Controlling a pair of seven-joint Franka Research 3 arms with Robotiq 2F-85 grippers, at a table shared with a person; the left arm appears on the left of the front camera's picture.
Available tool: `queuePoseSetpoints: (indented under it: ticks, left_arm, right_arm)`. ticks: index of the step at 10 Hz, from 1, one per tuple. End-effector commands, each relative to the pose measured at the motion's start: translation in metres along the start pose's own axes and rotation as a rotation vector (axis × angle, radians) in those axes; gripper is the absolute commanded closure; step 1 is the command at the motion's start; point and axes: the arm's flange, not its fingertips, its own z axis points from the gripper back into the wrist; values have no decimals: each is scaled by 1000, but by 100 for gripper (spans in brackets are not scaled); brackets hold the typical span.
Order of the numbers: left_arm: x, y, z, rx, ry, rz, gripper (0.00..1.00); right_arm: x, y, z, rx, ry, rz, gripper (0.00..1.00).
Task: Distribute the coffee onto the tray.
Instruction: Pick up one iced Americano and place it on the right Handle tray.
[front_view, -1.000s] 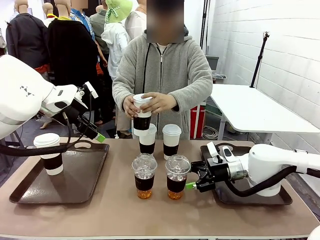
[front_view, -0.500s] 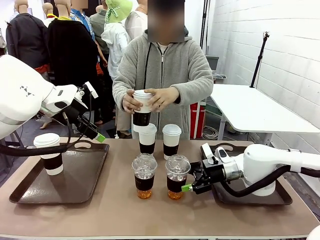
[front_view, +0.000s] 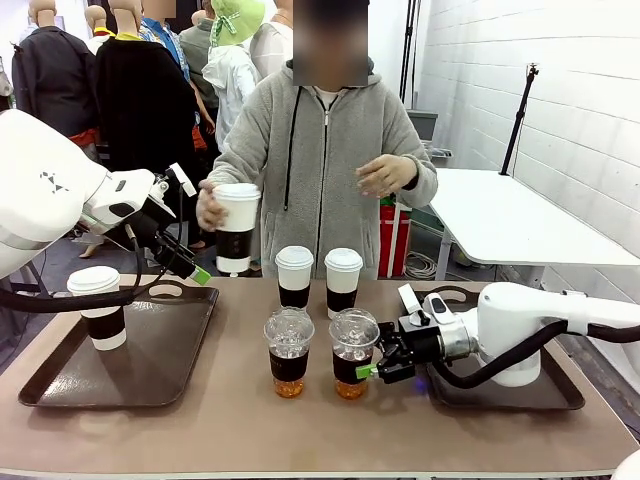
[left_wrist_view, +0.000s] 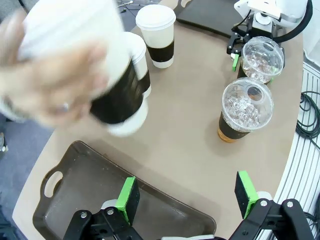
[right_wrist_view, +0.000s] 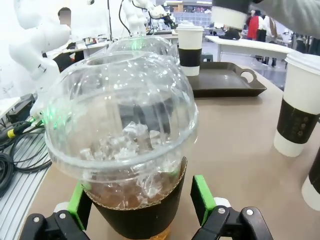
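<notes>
Desk: carries two trays and five cups.
Person: hand holds a paper cup aloft.
Left tray: one paper cup, upright.
Right tray: beneath the right arm.
Mid-desk: two paper cups stand behind two iced cups.
Right jaws: released, straddling the right iced cup.
Left jaws: released, empty, above the left tray.

A person in a grey zip hoodie stands behind the brown table. A white table stands by the white brick wall.
</notes>
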Motion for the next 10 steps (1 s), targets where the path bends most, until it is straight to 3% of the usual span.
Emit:
queuePoseSetpoints:
  ticks: [1, 2, 7, 10]
  left_arm:
    - [-3, 4, -1, -15, -23, -19, 0]
    - [-3, 4, -1, -15, -23, -19, 0]
    - [-3, 4, -1, -15, -23, -19, 0]
    - [-3, 4, -1, -15, -23, -19, 0]
  right_arm:
    - [0, -6, -5, 15, -33, -4, 15]
    - [0, -6, -5, 29, -57, 5, 33]
    - [6, -2, 8, 17, -89, 3, 33]
    - [41, 16, 54, -71, -88, 52, 33]
